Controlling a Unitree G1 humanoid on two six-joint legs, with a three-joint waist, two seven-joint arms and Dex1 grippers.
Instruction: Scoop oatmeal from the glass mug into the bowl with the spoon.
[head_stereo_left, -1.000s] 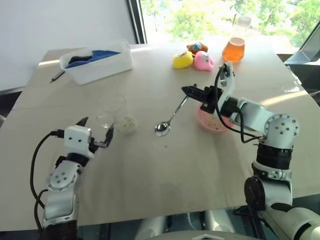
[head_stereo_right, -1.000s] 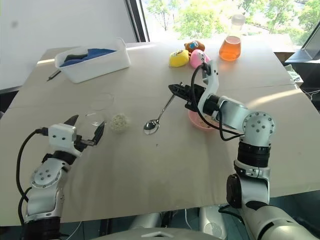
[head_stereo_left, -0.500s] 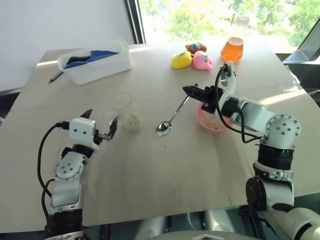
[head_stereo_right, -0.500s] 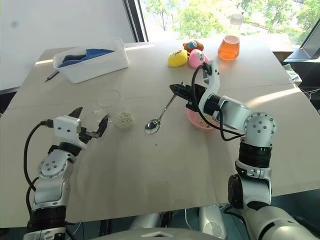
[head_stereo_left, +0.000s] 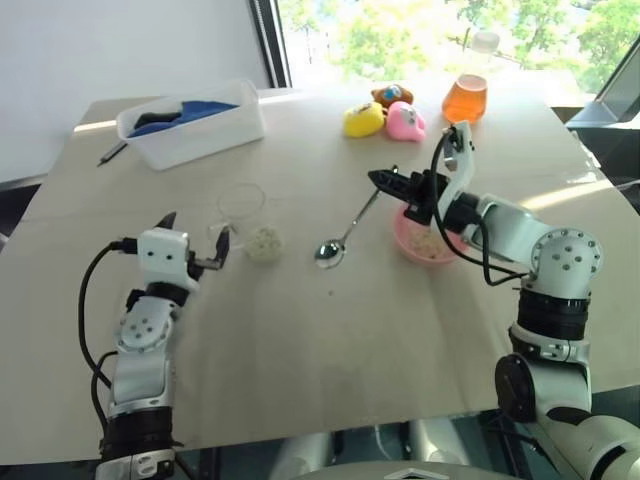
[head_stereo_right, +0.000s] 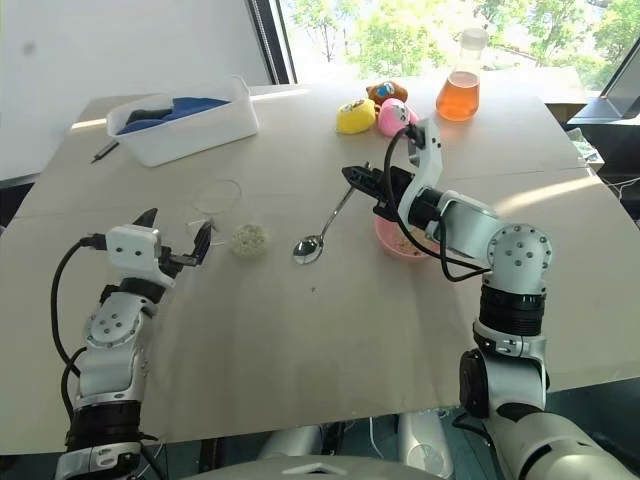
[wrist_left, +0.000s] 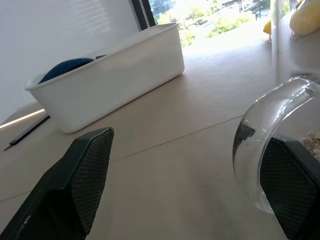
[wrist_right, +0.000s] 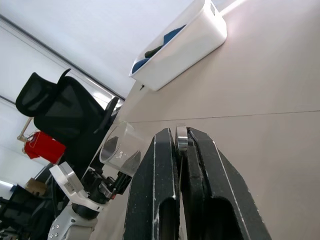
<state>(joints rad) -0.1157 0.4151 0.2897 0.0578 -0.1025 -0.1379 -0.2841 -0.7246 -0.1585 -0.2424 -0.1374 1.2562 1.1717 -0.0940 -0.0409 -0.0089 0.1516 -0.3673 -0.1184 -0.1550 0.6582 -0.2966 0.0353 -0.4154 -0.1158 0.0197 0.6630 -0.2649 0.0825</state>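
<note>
- One pale wooden table (head_stereo_left: 330, 340) takes up most of the head view, with two robot arms reaching in from the lower corners.
- One left gripper (head_stereo_left: 192, 240) sits left of centre, its two black fingers spread apart and holding nothing.
- One glass mug (head_stereo_left: 240, 203) stands upright just above and right of that gripper; in the left wrist view its handle sits just beside one finger, and contact cannot be told.
- One small heap of oatmeal (head_stereo_left: 263, 243) lies in the bottom of the mug. More flakes sit inside the bowl.
- One right gripper (head_stereo_left: 385, 182) is right of centre, its fingers pressed together on the handle end of the spoon (head_stereo_left: 345, 234).
- The one spoon slants down to the left, its oval bowl close to the table in the middle of the frame.
- One pink bowl (head_stereo_left: 424, 238) stands right of centre, partly behind the right arm.
- One white bin (head_stereo_left: 195, 125) with blue contents sits at upper left, with one dark pen (head_stereo_left: 113, 152) to its left.
- Three small toys (head_stereo_left: 388, 113), yellow, pink and brown, cluster at upper centre.
- One flask of orange liquid (head_stereo_left: 467, 95) stands at upper right.
</note>
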